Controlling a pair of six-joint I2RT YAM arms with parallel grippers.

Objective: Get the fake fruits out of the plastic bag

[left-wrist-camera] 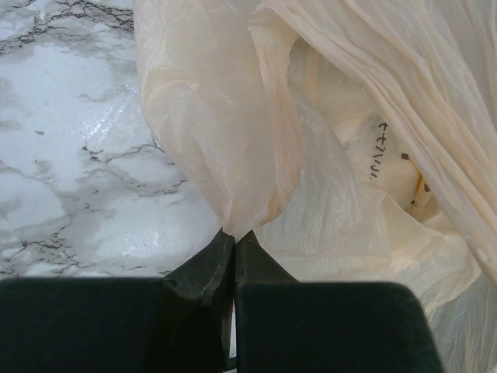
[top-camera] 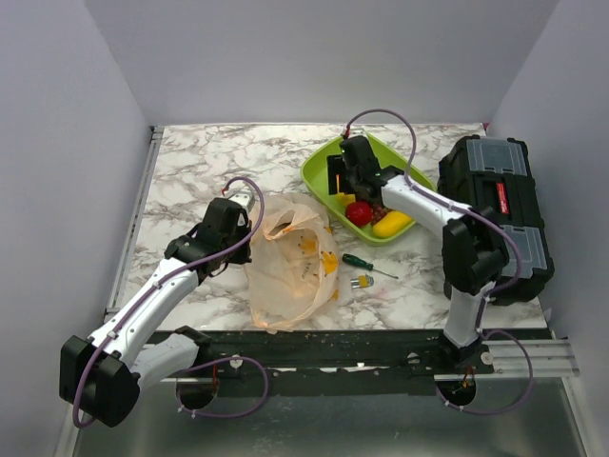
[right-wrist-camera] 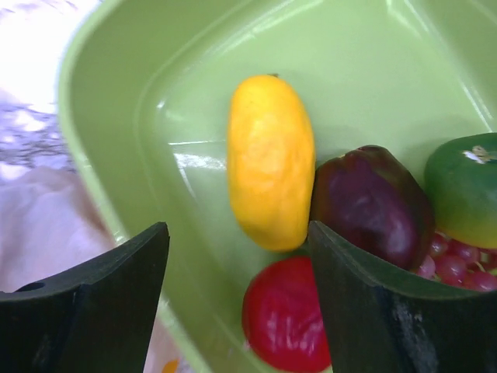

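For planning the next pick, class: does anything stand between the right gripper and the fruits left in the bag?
Only the bag itself: its plastic drapes over those fruits; the left gripper pinches its edge. The screwdriver lies aside.

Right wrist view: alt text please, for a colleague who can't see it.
The right gripper hangs open above a lime-green tray, with a yellow fruit lying in it between the fingers. A dark purple plum sits beside it on the right, a red fruit below, and a green fruit and pink grapes at the right edge.
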